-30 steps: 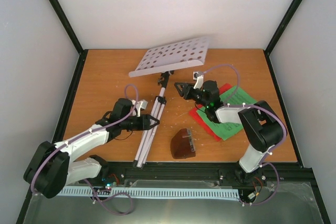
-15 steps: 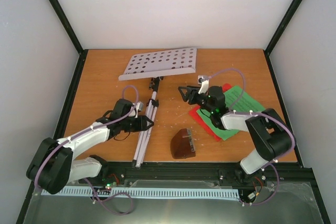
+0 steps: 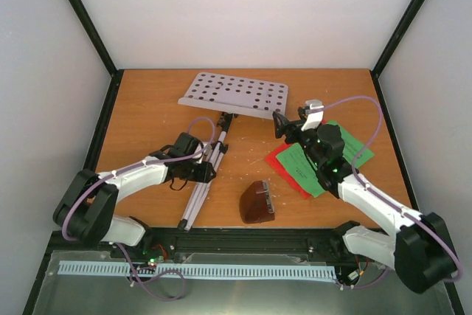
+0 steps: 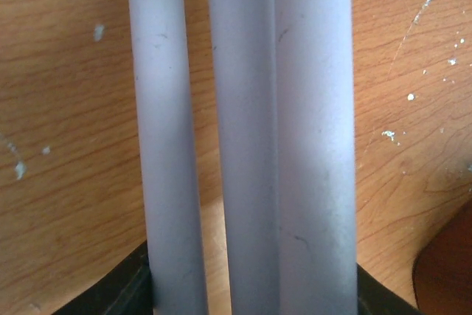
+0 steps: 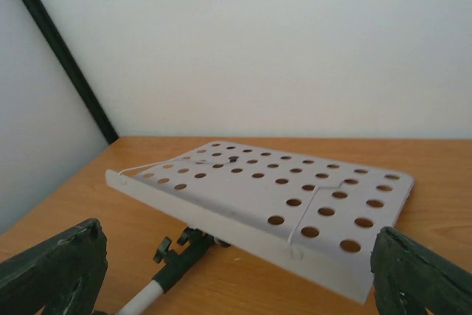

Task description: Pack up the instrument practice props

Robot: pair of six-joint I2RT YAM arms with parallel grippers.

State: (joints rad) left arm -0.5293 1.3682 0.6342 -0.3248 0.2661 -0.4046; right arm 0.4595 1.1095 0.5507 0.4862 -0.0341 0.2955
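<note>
The white music stand lies on the table, its perforated plate [image 3: 234, 95] [image 5: 273, 197] at the back and its folded legs [image 3: 198, 193] [image 4: 243, 138] running toward the front. My left gripper [image 3: 210, 170] [image 4: 247, 293] is shut across the three leg tubes. My right gripper [image 3: 279, 124] [image 5: 236, 235] stands open just right of the plate's near corner, with nothing between its fingers [image 5: 51, 271]. The dark brown metronome [image 3: 257, 203] [image 4: 446, 271] lies near the front edge. The green sheet [image 3: 324, 156] rests on the red sheet [image 3: 284, 169] under my right arm.
A black clamp and knob [image 5: 173, 252] join the plate to the pole. Black frame posts [image 3: 85, 16] and pale walls close in the table's back and sides. White specks dot the wood [image 4: 413, 27].
My right gripper has opened wide and drawn back to the right of the stand. The plate has swung and settled lower and further right. My left gripper kept its hold, moving slightly lower.
</note>
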